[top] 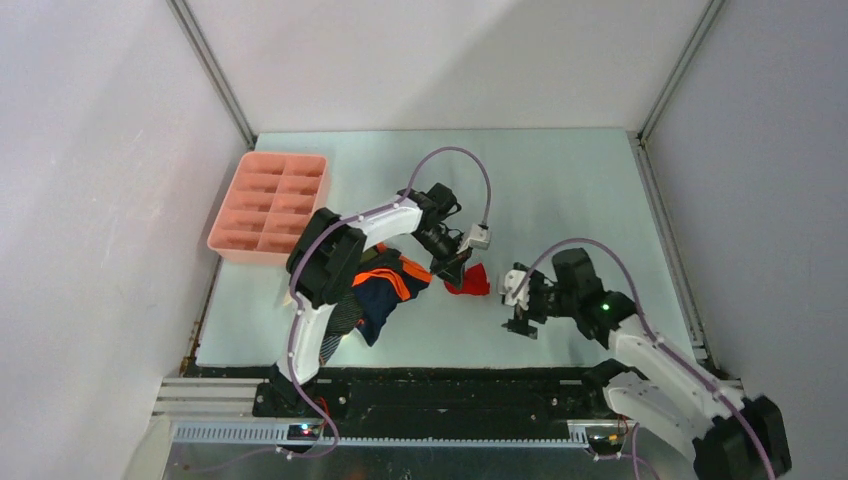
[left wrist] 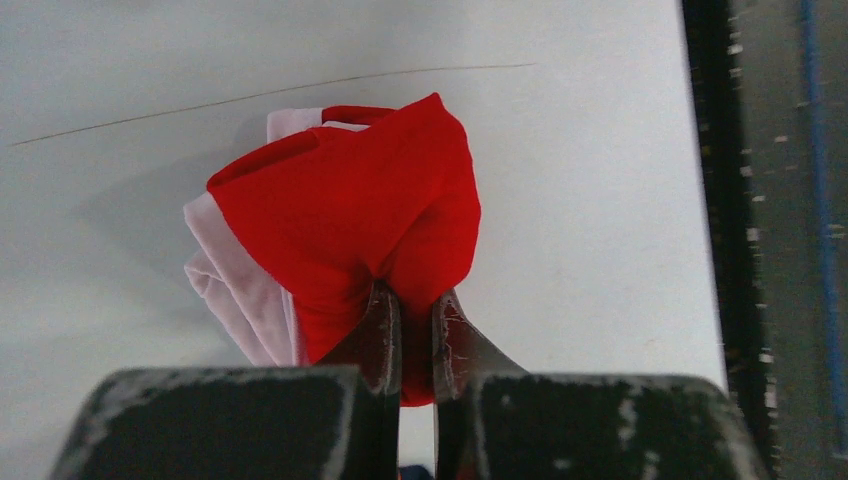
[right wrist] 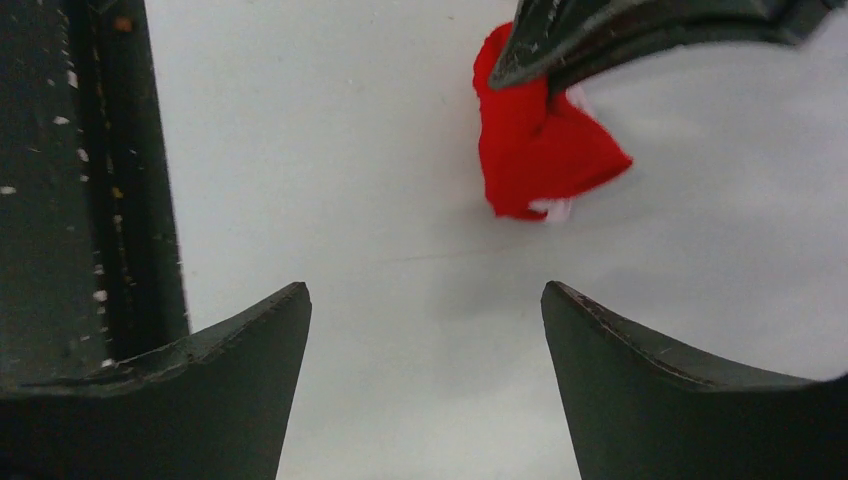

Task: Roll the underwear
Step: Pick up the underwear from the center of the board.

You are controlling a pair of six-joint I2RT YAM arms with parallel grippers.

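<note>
Red brief [left wrist: 350, 220]: bunched into a loose wad with white lining showing at one side, right at the tips of the left claw [left wrist: 410, 300].
Left claw: clenched on a fold at the wad's near edge, with cloth squeezed between its two tips.
Right claw [right wrist: 425, 295]: released, jaws spread wide, holding nothing. The red brief sits ahead of it and to one side, apart from its tips.
Step in hand: we judge this to be gathering the red brief for its roll. It looks crumpled, not yet a tidy roll.
Next move: we think the right claw must come in and pin or catch the free side opposite the left claw, so the cloth can be turned over on itself.
Other briefs [top: 392, 285]: a navy-and-orange heap behind the left claw, under its arm.
Hard to make out: we cannot tell whether the wad rests on the table [top: 560, 200] or hangs just above it. The arm covers much of the heap, so we cannot count its pieces.
</note>
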